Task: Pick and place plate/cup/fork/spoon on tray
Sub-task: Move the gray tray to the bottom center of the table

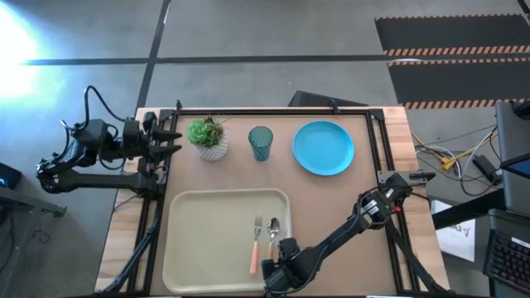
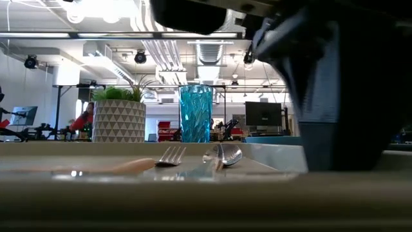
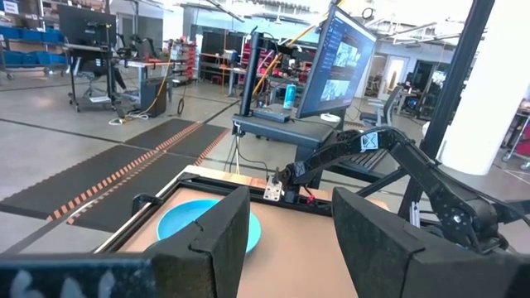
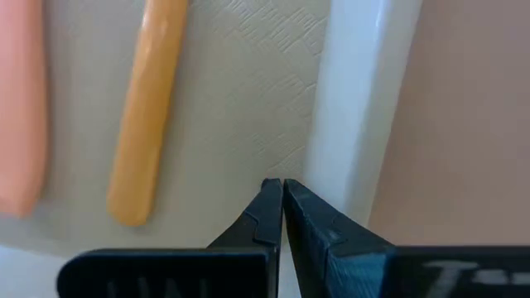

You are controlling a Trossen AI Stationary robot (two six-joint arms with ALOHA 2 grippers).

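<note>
The cream tray (image 1: 199, 240) lies at the table's near left. The fork (image 1: 255, 242) and the spoon (image 1: 272, 234) lie side by side on its floor, heads toward the far edge; both also show in the low view, the fork (image 2: 168, 154) and the spoon (image 2: 222, 154). The teal cup (image 1: 260, 142) stands upright and the blue plate (image 1: 323, 147) lies flat on the table beyond the tray. My right gripper (image 1: 277, 266) is shut and empty over the tray's near right corner, beside the spoon's handle (image 4: 149, 108). My left gripper (image 1: 171, 139) is open and empty at the far left.
A white pot with a green plant (image 1: 209, 137) stands left of the cup. A black frame (image 1: 273, 109) runs along the table's far edge and sides. The tray's left half is bare. The tray's right rim (image 4: 360, 99) runs just beside my right fingertips.
</note>
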